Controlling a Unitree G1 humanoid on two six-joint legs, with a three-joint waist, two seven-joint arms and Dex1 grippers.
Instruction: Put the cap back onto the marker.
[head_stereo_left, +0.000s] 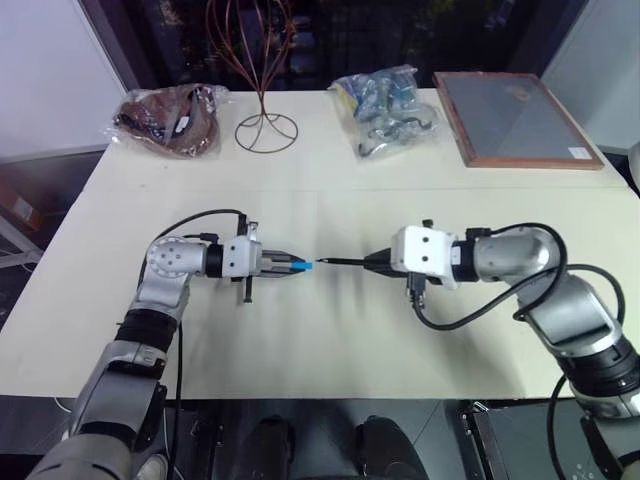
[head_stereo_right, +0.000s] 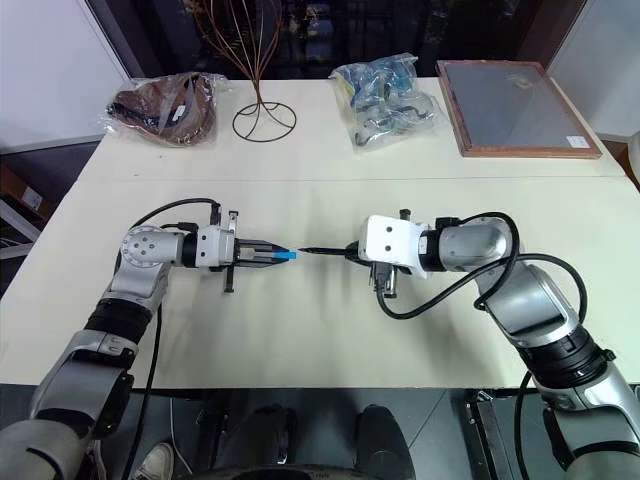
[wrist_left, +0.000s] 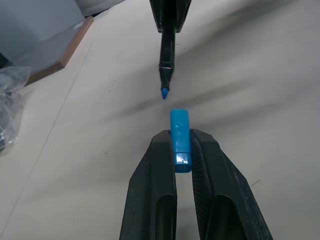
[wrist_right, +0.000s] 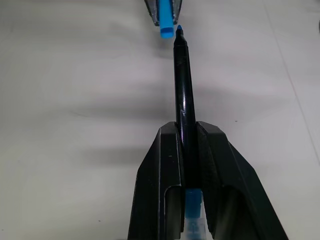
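Above the counter (head_stereo_left: 330, 350), the cap (head_stereo_left: 301, 267) sits just left of the marker (head_stereo_left: 340, 263), tip facing it, apart.

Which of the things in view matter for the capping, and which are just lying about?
In the job: cap in left gripper; marker in right gripper.
Lying about: wire stand, two plastic bags, framed board.
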